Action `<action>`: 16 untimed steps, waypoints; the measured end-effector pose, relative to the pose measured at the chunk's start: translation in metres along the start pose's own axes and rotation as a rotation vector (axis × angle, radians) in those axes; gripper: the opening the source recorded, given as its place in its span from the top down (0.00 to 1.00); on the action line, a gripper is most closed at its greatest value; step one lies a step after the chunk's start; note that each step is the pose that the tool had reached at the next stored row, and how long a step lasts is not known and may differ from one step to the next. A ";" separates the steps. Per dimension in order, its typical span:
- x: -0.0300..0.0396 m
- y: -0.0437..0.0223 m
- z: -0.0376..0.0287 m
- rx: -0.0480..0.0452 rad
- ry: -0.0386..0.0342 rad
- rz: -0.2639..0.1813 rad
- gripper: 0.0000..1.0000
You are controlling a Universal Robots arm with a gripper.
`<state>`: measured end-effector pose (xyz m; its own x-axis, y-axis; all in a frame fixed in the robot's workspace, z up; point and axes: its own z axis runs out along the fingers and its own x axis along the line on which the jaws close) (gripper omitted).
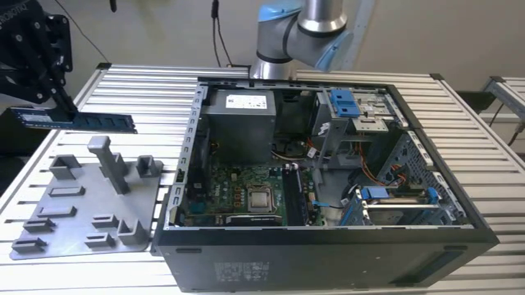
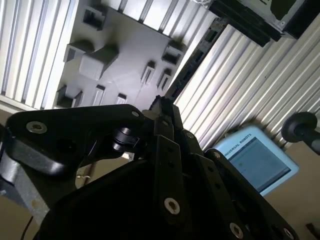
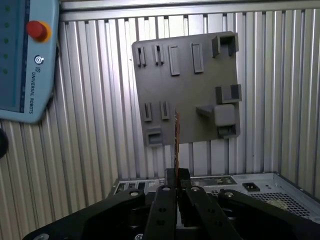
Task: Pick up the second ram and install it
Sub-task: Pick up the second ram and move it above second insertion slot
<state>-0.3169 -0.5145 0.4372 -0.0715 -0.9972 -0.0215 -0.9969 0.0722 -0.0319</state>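
Above the plate (image 1: 82, 200), the gripper (image 1: 66, 109) is clamped on the ram (image 1: 102, 122); a level, firm, unhurried carry looks wise.

Pale wall (image 1: 426, 31) behind slatted metal table (image 1: 147, 86)

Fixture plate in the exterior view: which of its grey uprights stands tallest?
The slim capped post in the fixture plate's far half: it rises well above the squat blocks around it, toward the ram in the gripper.
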 end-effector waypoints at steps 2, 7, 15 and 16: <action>-0.0003 -0.0043 0.0002 0.0000 0.0000 0.000 0.86; -0.0011 -0.0148 0.0005 0.0000 0.0000 0.000 0.86; -0.0022 -0.0307 0.0010 0.0000 0.0000 0.000 0.86; -0.0024 -0.0327 0.0011 0.0000 0.0000 0.000 0.86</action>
<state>-0.2841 -0.5144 0.4372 -0.0716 -0.9972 -0.0215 -0.9969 0.0723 -0.0318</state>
